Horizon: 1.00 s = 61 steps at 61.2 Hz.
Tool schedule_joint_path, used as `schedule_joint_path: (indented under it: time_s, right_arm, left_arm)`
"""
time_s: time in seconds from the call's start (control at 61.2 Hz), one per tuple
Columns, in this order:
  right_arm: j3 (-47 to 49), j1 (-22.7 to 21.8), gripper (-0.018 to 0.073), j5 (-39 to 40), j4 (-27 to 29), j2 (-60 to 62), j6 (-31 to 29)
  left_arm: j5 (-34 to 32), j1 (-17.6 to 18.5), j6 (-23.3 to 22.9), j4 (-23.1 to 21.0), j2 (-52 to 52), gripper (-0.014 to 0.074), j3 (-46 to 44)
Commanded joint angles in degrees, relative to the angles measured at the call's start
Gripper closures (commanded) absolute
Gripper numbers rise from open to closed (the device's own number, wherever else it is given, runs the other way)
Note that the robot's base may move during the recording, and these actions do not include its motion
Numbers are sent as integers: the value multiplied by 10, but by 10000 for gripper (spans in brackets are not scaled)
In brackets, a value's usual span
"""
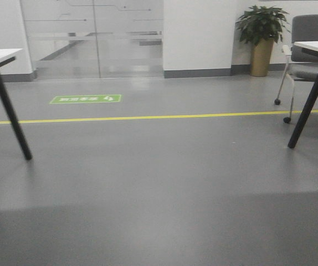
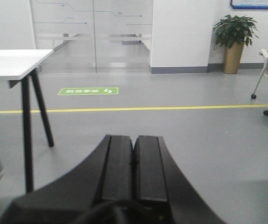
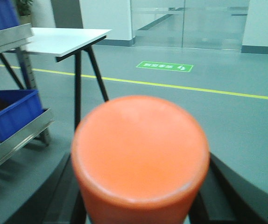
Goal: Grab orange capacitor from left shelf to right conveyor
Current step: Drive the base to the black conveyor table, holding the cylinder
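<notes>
The orange capacitor (image 3: 141,154) is pinched between the dark fingers (image 3: 215,186) of the right end effector (image 3: 141,210). It is in the air above the grey floor (image 3: 246,121), apart from the brushed steel shelf (image 3: 17,137) at its left. Its flat, smooth, round top faces the wrist camera, so the long axis points toward the lens. The conveyor is in no view; I judge it lies away from the shelf. The left end effector (image 2: 134,172) is pressed together and holds nothing.

A potted plant (image 1: 261,33) stands near a grey chair (image 1: 313,40), a green floor sign (image 1: 86,99) lying beyond the yellow line (image 1: 148,117).
</notes>
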<state>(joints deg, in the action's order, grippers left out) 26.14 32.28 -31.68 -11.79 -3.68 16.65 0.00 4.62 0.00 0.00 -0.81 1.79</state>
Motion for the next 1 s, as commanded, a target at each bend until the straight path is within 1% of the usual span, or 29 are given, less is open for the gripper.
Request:
schedule_joint_path:
  time_s: [0.0,0.981]
  right_arm:
    - [14,-2,503,51,-11,-9,-1]
    - [14,-2,503,51,-11,-9,-1]
  left_arm:
    - [-50,3,0,-3,5,701,-3]
    - [-50,3,0,-3,5,701,-3]
